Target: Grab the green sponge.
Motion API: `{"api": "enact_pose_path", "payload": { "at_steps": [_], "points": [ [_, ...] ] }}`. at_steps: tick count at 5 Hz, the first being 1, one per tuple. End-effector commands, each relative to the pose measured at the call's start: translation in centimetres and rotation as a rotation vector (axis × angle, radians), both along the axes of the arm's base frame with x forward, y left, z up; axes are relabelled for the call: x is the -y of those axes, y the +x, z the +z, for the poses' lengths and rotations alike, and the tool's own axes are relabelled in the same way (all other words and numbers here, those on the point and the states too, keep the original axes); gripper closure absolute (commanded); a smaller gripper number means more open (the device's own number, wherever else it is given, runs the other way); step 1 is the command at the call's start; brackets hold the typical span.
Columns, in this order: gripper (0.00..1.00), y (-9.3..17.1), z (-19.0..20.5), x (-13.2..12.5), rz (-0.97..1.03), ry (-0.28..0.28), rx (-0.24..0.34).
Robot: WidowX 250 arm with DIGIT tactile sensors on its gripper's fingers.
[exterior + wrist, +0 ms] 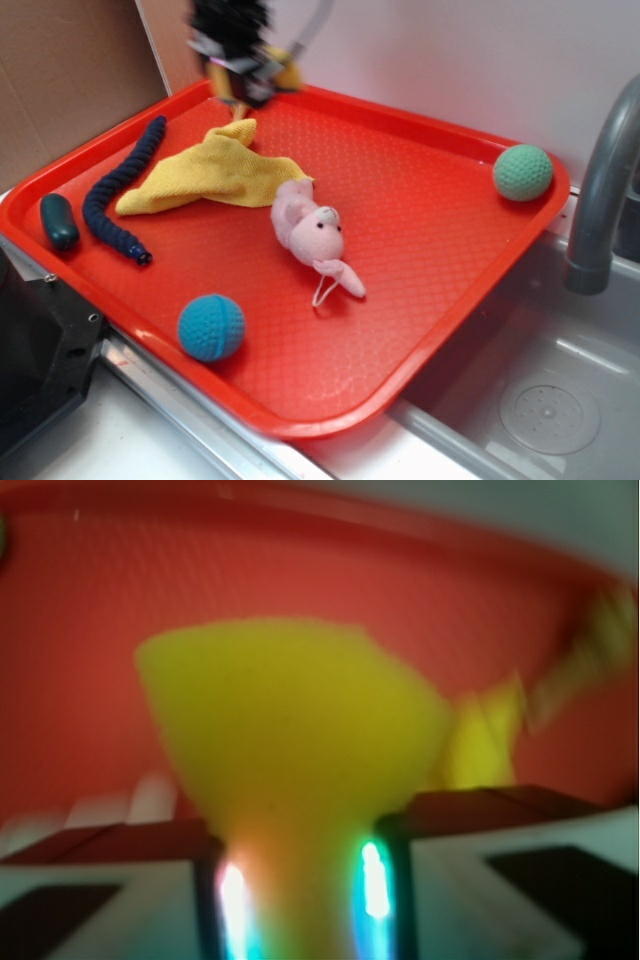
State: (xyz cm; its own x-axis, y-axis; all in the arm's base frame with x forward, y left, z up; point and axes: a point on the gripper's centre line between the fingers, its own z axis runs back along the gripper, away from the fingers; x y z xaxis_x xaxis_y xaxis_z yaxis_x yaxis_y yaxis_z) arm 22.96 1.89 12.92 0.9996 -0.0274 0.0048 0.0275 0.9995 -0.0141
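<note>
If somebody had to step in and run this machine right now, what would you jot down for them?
Tool: shut on the green sponge; in the wrist view the yellow foam is pinched between its two fingers. That view is blurred, so the green layer cannot be made out.
Where: the tool hangs over the far left edge of the red tray, above the tip of the yellow cloth.
Untouched on the tray: pink plush toy, blue ball, light-green ball, dark braided rope.
Done: the sponge is gripped.
Left: probably nothing but keeping hold; whether it has fully cleared the tray is hard to tell.
</note>
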Motion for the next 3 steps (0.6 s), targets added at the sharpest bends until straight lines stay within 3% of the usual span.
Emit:
{"api": "enact_pose_path", "payload": {
  "at_steps": [1, 3],
  "points": [
    [1.00, -9.9, 7.3, 0.3, 0.044, 0.054, 0.137],
    [1.00, -12.1, 8.7, 2.0, 0.027, 0.085, 0.125]
  ]
}}
